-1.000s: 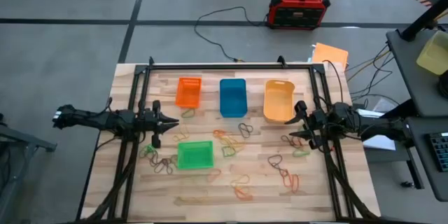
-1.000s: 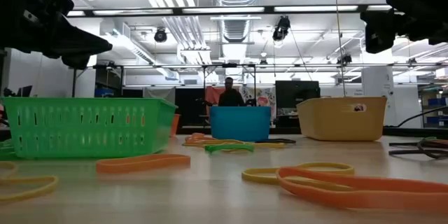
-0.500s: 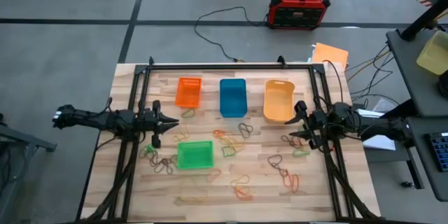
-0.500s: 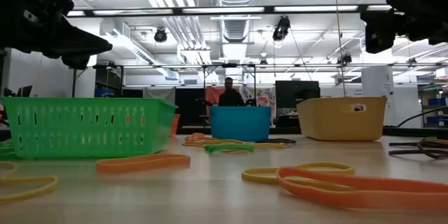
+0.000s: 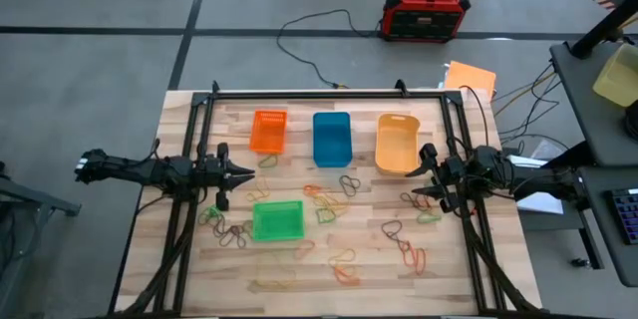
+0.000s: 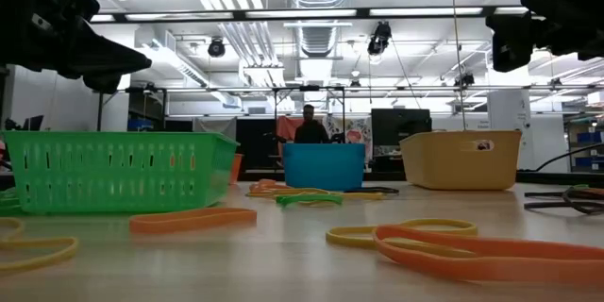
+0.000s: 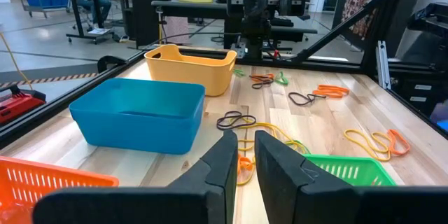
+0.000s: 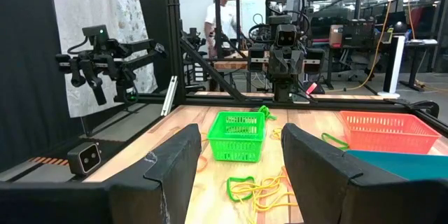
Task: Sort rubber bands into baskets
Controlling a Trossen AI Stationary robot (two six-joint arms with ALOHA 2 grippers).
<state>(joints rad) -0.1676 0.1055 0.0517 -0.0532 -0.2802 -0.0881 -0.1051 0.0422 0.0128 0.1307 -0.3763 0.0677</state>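
Observation:
Four baskets stand on the wooden table: orange [image 5: 268, 131], blue [image 5: 331, 139] and yellow-orange [image 5: 397, 143] in a far row, bright green [image 5: 276, 220] nearer. Many rubber bands [image 5: 329, 199] lie loose on the table between and in front of them. My left gripper [image 5: 246, 172] hovers above the table's left side, between the orange and green baskets; its fingers stand a narrow gap apart in the left wrist view [image 7: 241, 161], holding nothing. My right gripper [image 5: 421, 174] hovers at the right side beside the yellow-orange basket, open and empty [image 8: 241, 164].
A black frame [image 5: 329, 94] runs along the table's far edge and down both sides. A red-and-black box [image 5: 427, 10] with cables sits on the floor beyond. A person [image 6: 308, 125] stands far behind the table. More bands lie near the front edge [image 5: 344, 264].

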